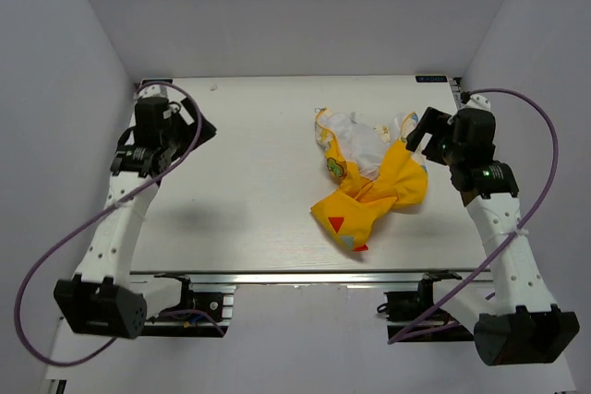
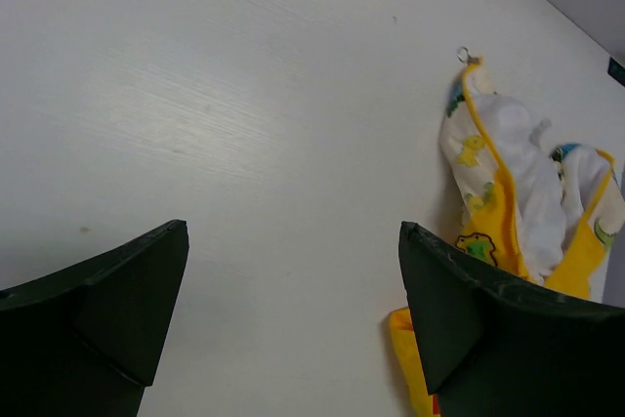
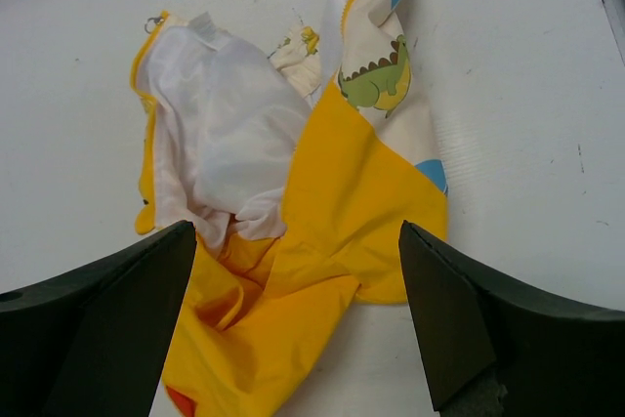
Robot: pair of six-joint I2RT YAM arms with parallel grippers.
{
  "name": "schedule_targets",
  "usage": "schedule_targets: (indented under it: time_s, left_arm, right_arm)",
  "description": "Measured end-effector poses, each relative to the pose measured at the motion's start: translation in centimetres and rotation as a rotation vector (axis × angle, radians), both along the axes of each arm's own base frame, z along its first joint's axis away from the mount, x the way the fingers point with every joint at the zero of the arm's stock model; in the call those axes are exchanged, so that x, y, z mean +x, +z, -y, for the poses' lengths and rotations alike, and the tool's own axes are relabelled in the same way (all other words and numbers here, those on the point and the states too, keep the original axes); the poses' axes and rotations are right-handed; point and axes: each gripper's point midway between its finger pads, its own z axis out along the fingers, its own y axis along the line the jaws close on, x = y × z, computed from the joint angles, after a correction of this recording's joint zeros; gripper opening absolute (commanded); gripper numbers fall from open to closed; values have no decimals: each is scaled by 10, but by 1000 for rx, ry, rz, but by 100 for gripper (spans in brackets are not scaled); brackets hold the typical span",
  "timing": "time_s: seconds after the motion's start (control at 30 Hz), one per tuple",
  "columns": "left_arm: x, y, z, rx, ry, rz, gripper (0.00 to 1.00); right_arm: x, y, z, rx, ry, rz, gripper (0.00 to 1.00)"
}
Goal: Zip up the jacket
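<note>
From above, the jacket (image 1: pixel 369 182) lies crumpled and open on the worktop's (image 1: pixel 231 219) right half. Left wrist: the left gripper (image 2: pixel 293 241), spread, hangs over the worktop beside it. Right wrist: the right gripper (image 3: pixel 293 241), spread, hovers above the yellow lining. Nothing is grasped yet; the next move likely calls for flattening the jacket and finding the zip ends.

Left free, right over the jacket
Bare surface (image 2: pixel 244 114) ahead of the left fingers (image 2: pixel 107 310); the crumpled jacket (image 3: pixel 332 183) lies below the right fingers (image 3: pixel 488 329).

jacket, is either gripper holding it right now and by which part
Nothing is held. The left gripper is open over the table, apart from the jacket; the right gripper is open above its yellow lining.
</note>
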Motion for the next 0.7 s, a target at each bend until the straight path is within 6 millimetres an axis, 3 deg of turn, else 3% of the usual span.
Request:
schedule_targets:
  time_s: [0.1,0.37,0.47,0.57,0.7]
  left_arm:
    - [33,-24,36,-33,-104,-42,98]
    - [119,-116,195,-57,-452,-223,98]
    - [149,-139,250,-79,-542,-224,98]
    - [168,-159,298,-111,-622,-210,98]
    - [174,-187,342,-167,-696,-208,98]
  right_arm:
    - [15,-18,3,-21,-18,-59,89]
    - [58,-82,14,-75,-71,-248,89]
    - [71,-108,18,-90,-85,-307,89]
    - [79,-133,22,-104,-95,-360,89]
    - [87,-159,25,-113,-103,-406,87]
